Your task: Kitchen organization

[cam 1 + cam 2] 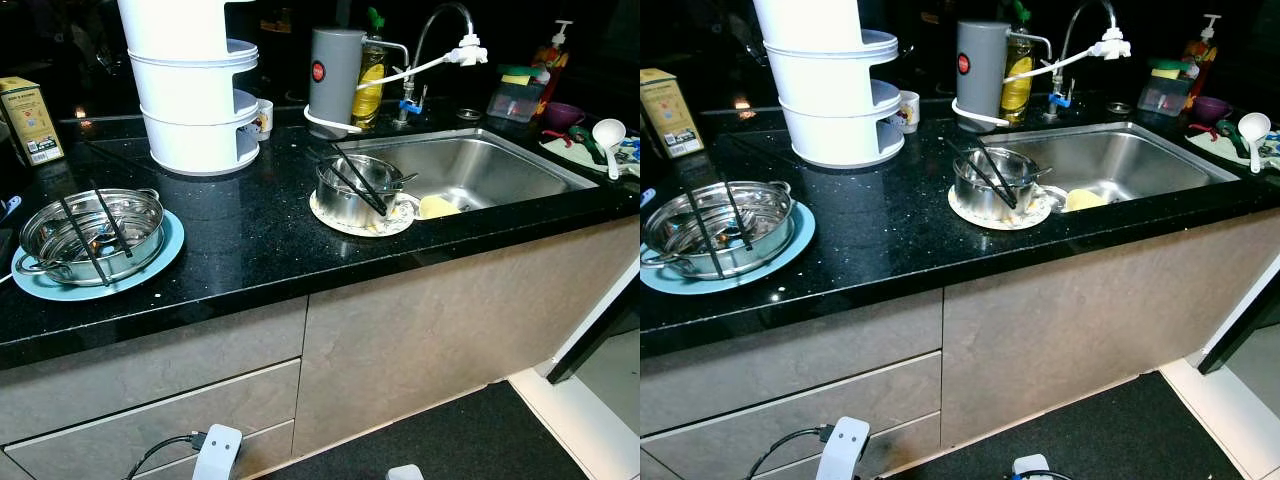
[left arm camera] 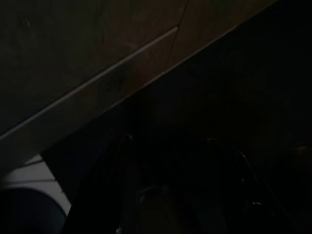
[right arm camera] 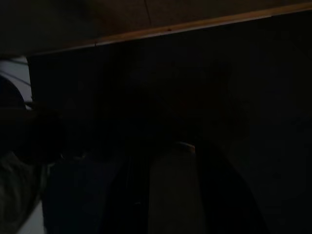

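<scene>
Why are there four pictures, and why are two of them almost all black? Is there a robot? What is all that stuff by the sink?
A walking robot took these. The two bright pictures come from the two camera eyes in its head, looking down at a black kitchen counter. The two dark pictures come from cameras on its wrists; both arms hang down in the shade by the cabinets, so little can be made out, and nothing shows as held.

On the counter, a steel pot sits on a blue plate with two black chopsticks across it. A smaller pot sits on a white plate at the edge of the sink. Behind stand a white tiered rack and a grey canister.
</scene>
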{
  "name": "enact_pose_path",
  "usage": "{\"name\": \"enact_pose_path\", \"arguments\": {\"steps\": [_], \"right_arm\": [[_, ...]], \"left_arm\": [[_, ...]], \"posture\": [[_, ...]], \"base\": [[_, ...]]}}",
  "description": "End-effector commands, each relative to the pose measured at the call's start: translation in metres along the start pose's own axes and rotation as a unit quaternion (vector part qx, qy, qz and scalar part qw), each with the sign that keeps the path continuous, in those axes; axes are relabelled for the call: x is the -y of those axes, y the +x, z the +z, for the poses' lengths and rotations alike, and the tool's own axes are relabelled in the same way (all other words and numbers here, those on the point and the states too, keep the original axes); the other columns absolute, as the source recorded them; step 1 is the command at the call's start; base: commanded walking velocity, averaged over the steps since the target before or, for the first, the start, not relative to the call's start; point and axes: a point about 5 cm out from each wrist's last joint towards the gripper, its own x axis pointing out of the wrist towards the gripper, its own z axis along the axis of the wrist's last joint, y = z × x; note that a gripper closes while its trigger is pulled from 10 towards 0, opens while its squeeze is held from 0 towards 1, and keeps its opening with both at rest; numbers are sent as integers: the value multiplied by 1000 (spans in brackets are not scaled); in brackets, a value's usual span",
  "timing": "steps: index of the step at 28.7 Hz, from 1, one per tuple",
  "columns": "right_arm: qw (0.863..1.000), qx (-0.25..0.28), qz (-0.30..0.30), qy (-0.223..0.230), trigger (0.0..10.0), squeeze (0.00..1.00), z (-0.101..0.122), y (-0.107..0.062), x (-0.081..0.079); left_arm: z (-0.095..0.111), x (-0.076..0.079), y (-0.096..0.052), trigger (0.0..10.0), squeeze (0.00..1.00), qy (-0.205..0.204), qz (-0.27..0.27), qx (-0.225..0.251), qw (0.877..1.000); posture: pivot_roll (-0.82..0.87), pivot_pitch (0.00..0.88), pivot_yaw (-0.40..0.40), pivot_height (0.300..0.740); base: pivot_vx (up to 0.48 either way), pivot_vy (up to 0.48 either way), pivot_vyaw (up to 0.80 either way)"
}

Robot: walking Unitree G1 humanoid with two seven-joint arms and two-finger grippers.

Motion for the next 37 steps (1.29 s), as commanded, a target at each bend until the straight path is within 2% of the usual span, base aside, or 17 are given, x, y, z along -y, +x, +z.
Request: {"name": "enact_pose_path", "arguments": {"steps": [1, 4, 5, 8, 14, 19, 20, 21, 23, 24, 25, 27, 31, 33, 34, 35, 37], "right_arm": [[1000, 8, -7, -16, 10000, 0, 0, -2, 6], [999, 43, -12, -14, 10000, 0, 10, -3, 11], [999, 43, -12, -14, 10000, 0, 10, -3, 11], [992, 122, 2, -22, 10000, 0, 35, -5, 13], [980, 194, 30, -45, 10000, 0, 59, -10, 6], [975, 207, 55, -51, 10000, 0, 66, -11, -2], [970, 215, 77, -80, 10000, 0, 70, -13, -10], [970, 215, 77, -80, 10000, 0, 70, -13, -10], [962, 226, 97, -121, 10000, 0, 75, -16, -20], [962, 226, 97, -121, 10000, 0, 75, -16, -20], [956, 237, 109, -132, 10000, 0, 80, -22, -23], [952, 249, 120, -134, 10000, 0, 84, -27, -22], [948, 267, 119, -126, 10000, 0, 89, -35, -19], [944, 289, 116, -108, 10000, 0, 95, -43, -15], [944, 289, 116, -108, 10000, 0, 95, -43, -15], [942, 299, 116, -103, 10000, 0, 97, -48, -14], [941, 302, 117, -103, 10000, 0, 98, -52, -15]], "left_arm": [[1, 3, -2, 10000, 0, 15, -7, 21, 1000], [4, -1, -9, 10000, 0, 57, -21, 50, 997], [4, -1, -9, 10000, 0, 57, -21, 50, 997], [18, -10, -17, 10000, 0, 74, -15, 101, 992], [27, -11, -36, 10000, 0, 115, -11, 138, 984], [34, -15, -46, 10000, 0, 110, 14, 163, 980], [41, -16, -52, 10000, 0, 99, 21, 185, 977], [41, -16, -52, 10000, 0, 99, 21, 185, 977], [54, -14, -64, 10000, 0, 113, 15, 223, 968], [54, -14, -64, 10000, 0, 113, 15, 223, 968], [61, -16, -84, 10000, 0, 122, 27, 262, 957], [66, -21, -101, 10000, 0, 112, 53, 296, 947], [76, -23, -114, 10000, 0, 99, 76, 323, 938], [89, -27, -128, 10000, 0, 107, 116, 360, 920], [89, -27, -128, 10000, 0, 107, 116, 360, 920], [94, -28, -134, 10000, 0, 120, 134, 377, 909], [97, -29, -140, 10000, 0, 125, 143, 384, 903]], "posture": [[-21, 57, -68, 740], [-40, 69, -44, 740], [-40, 69, -44, 740], [-48, 76, -43, 740], [-44, 73, -42, 740], [-41, 72, -42, 740], [-29, 83, -42, 740], [-29, 83, -42, 740], [-20, 80, -40, 740], [-20, 80, -40, 740], [-32, 93, -37, 740], [-32, 94, -39, 740], [-27, 93, -48, 740], [-23, 94, -54, 740], [-23, 94, -54, 740], [-24, 96, -54, 740], [-23, 99, -51, 740]], "base": [[0, 0, 0], [0, 0, 0], [0, 0, 0], [0, 0, 0], [0, 0, 0], [0, 0, 0], [0, 0, 0], [0, 0, 0], [0, 0, 0], [0, 0, 0], [0, 0, 0], [0, 0, 0], [0, 0, 0], [0, 0, 0], [0, 0, 0], [0, 0, 0], [0, 0, 0]]}}
